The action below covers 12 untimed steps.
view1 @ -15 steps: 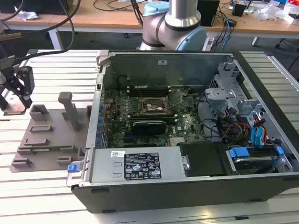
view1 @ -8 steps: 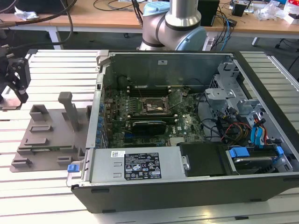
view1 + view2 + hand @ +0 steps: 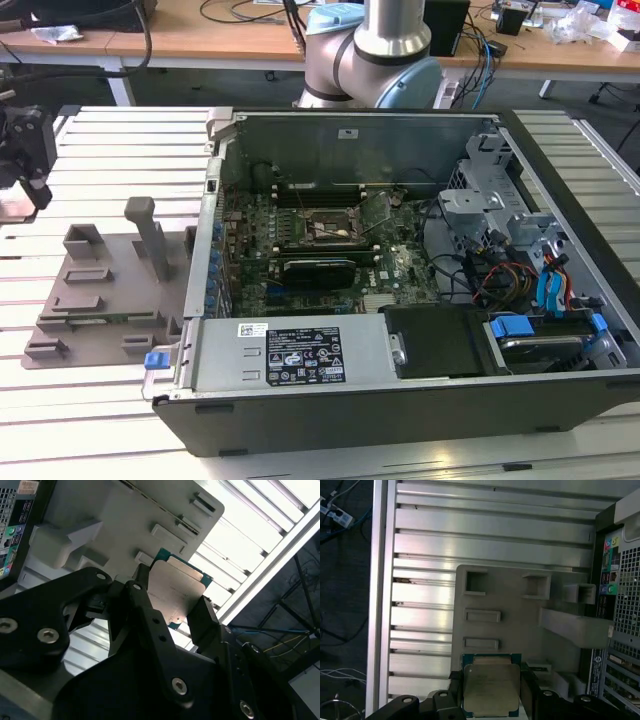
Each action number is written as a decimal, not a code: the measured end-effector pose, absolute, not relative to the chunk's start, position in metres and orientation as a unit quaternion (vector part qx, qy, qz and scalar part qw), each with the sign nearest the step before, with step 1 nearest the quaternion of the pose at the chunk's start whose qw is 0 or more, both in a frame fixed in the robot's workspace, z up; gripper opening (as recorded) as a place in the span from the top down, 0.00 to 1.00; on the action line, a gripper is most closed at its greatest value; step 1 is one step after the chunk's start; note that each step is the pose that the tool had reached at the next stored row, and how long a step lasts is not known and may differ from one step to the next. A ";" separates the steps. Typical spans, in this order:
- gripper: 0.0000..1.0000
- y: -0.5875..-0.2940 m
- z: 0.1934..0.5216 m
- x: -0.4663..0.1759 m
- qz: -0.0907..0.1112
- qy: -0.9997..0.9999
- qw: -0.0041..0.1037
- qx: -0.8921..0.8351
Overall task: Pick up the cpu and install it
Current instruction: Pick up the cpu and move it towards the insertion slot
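The cpu [image 3: 490, 692] is a flat square chip with a silver-grey metal top and a thin green edge, clamped between two black fingers. My gripper [image 3: 491, 680] is shut on it from two opposite sides. In the second wrist view the cpu [image 3: 175, 585] sits tilted in the gripper [image 3: 172, 601], above the grey parts holder [image 3: 100, 515]. In the exterior view the gripper [image 3: 20, 165] hangs at that view's far left, over the slatted table and well away from the open computer case [image 3: 400, 270]. The black motherboard socket [image 3: 325, 230] lies inside the case with its metal frame.
A grey parts holder [image 3: 100, 290] with raised posts and pockets lies on the slatted metal table [image 3: 110, 420], between the gripper and the case. The case wall [image 3: 205, 250] stands beside the holder. Cables, drive cages and a black shroud [image 3: 435, 340] crowd the case's far side.
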State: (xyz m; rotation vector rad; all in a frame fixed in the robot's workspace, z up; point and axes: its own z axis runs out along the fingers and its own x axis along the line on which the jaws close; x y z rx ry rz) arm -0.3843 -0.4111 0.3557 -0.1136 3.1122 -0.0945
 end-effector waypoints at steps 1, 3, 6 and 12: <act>0.45 -0.411 0.358 -0.384 -0.031 0.999 0.013 -0.036; 0.45 -0.411 0.361 -0.384 -0.032 0.999 0.013 -0.036; 0.45 -0.411 0.368 -0.384 -0.033 0.999 0.013 -0.036; 0.45 -0.411 0.383 -0.384 -0.037 0.999 0.013 -0.037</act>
